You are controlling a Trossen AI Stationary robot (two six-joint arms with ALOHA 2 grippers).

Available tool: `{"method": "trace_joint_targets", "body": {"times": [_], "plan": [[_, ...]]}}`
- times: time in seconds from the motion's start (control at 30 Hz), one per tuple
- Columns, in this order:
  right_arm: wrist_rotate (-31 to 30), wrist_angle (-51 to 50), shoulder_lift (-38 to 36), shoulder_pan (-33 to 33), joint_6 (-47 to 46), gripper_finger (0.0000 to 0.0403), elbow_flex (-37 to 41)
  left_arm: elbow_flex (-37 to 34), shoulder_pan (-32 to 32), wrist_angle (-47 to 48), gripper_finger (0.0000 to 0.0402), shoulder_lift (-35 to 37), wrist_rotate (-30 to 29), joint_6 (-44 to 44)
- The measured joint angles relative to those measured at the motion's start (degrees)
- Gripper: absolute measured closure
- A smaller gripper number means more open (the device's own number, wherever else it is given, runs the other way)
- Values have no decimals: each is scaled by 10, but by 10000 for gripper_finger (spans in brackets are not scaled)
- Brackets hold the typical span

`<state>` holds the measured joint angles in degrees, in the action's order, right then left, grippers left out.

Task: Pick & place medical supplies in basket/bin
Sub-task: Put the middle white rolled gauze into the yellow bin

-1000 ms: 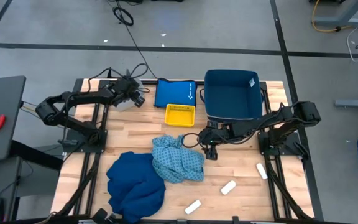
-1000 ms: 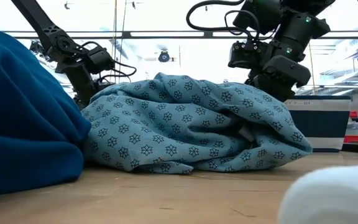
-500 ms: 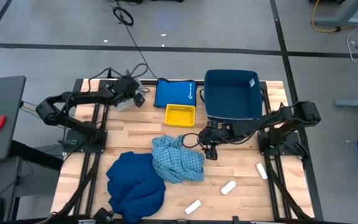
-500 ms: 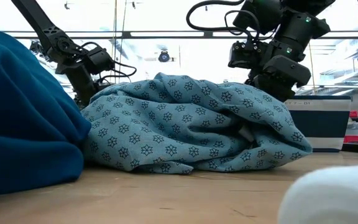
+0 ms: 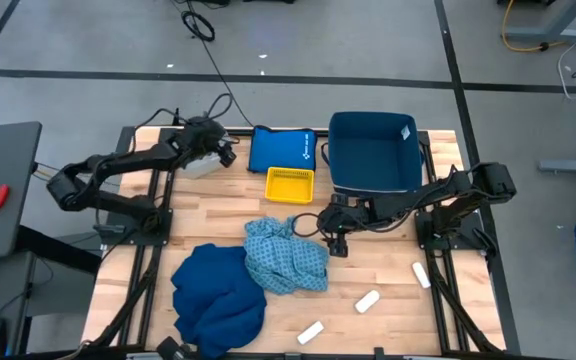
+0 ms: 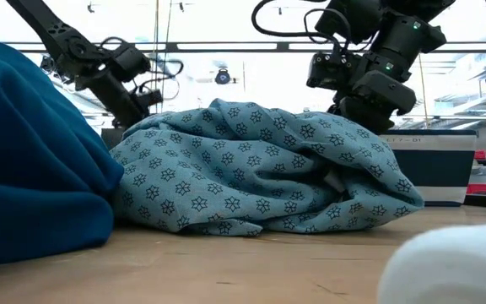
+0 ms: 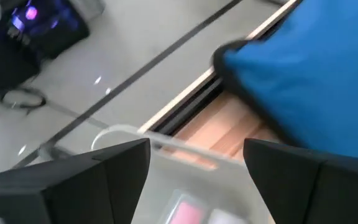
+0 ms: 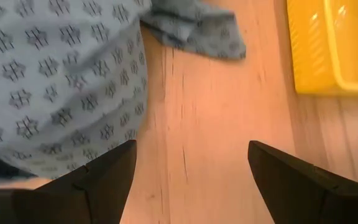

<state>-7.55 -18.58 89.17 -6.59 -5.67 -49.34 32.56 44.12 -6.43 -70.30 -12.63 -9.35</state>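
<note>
Three white rolls (image 5: 368,300) lie at the table's near edge, right of the dark-blue cloth (image 5: 216,298). Touching that cloth, the patterned light-blue cloth (image 5: 286,257) is bunched mid-table. Just beside it, the right gripper (image 5: 337,241) hovers over bare wood, fingers apart, empty. Farther back sit the yellow tray (image 5: 290,184) and navy bin (image 5: 373,152). The left gripper (image 5: 220,152), jaws apart and empty, is above a clear container (image 5: 200,166) at the far-left edge.
</note>
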Motion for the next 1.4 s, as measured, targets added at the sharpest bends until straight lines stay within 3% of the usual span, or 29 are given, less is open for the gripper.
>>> {"method": "trace_joint_targets", "body": {"times": [0.13,0.33,0.6,0.77,0.87,1.13,1.33,1.4], "plan": [[-3,41,0,0,18,87,0,0,-27,-32,143,38,51,-7],[-31,144,0,0,69,87,0,0,-83,-126,143,80,210,-10],[-65,268,0,32,135,87,0,0,-148,-206,143,83,354,-14],[-54,282,0,72,151,88,0,0,-181,-211,143,70,412,-17],[-53,285,8,96,156,88,0,-25,-196,-256,143,58,420,-17],[-44,300,28,133,168,88,1,-133,-197,-501,143,35,372,0],[-44,314,28,157,171,88,0,-163,-185,-524,143,35,367,21],[-44,318,28,167,171,88,0,-165,-180,-524,143,31,366,-8]]}}
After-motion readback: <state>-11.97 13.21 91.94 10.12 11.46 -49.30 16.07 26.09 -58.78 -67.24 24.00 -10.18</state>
